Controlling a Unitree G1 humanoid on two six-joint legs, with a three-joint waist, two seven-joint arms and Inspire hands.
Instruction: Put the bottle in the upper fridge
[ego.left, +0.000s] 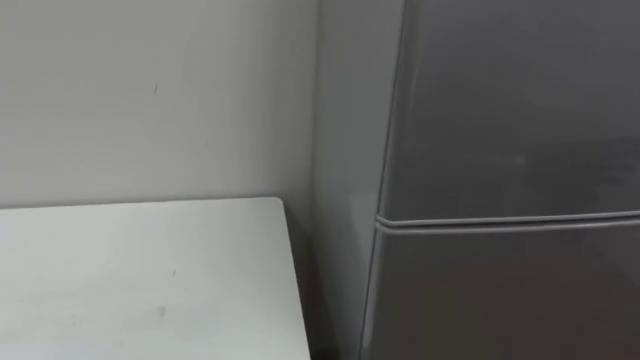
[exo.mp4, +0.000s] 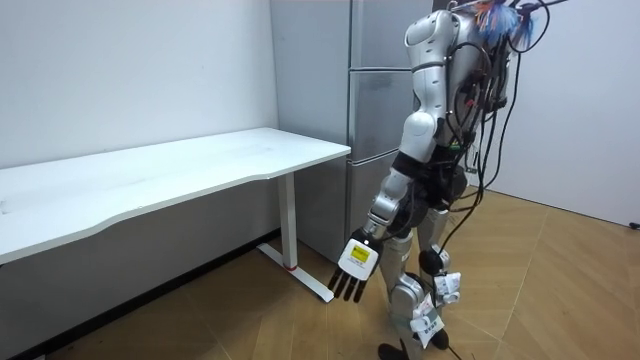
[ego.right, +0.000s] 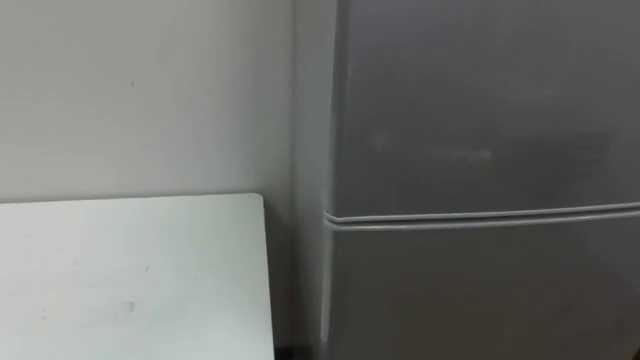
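As I stand at the grey fridge by the white table, my left hand hangs down, fingers straight.

Soft, even indoor light; dull sheen on the fridge, shadow under the table.

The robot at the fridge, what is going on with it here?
The robot stands facing the grey fridge, next to the white table. The upper door and the lower door are both shut. Its left hand hangs open at its side, fingers straight, and holds nothing.
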